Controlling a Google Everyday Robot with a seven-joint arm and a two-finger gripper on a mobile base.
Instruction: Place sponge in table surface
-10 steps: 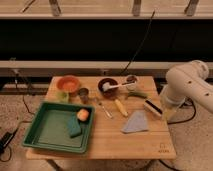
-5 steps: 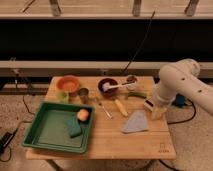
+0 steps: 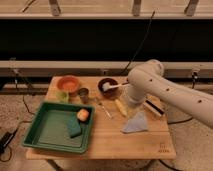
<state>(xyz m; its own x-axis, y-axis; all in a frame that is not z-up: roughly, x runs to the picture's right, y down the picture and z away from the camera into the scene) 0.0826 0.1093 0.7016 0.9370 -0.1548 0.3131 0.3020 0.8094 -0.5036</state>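
Note:
The teal-green sponge [image 3: 74,127] lies inside the green tray [image 3: 37,145] at the table's front left, next to a round orange-yellow ball [image 3: 83,115]. The light wooden table surface [image 3: 112,142] has a small dark logo [image 3: 162,148] near its front right corner. My white arm [image 3: 165,90] reaches in from the right and bends down over the middle of the table. My gripper [image 3: 131,101] hangs at its end near the yellow object, well to the right of the sponge and apart from it.
An orange bowl [image 3: 68,83], a green cup [image 3: 62,96], a metal cup [image 3: 83,93] and a dark bowl with a white spoon [image 3: 107,86] stand along the back. A yellow object [image 3: 121,107], a grey-blue cloth [image 3: 136,122] and a pale black-edged block [image 3: 154,107] lie at right.
My arm has swung left from the table's right edge to over the middle of the table. The sponge and the other objects have not moved.

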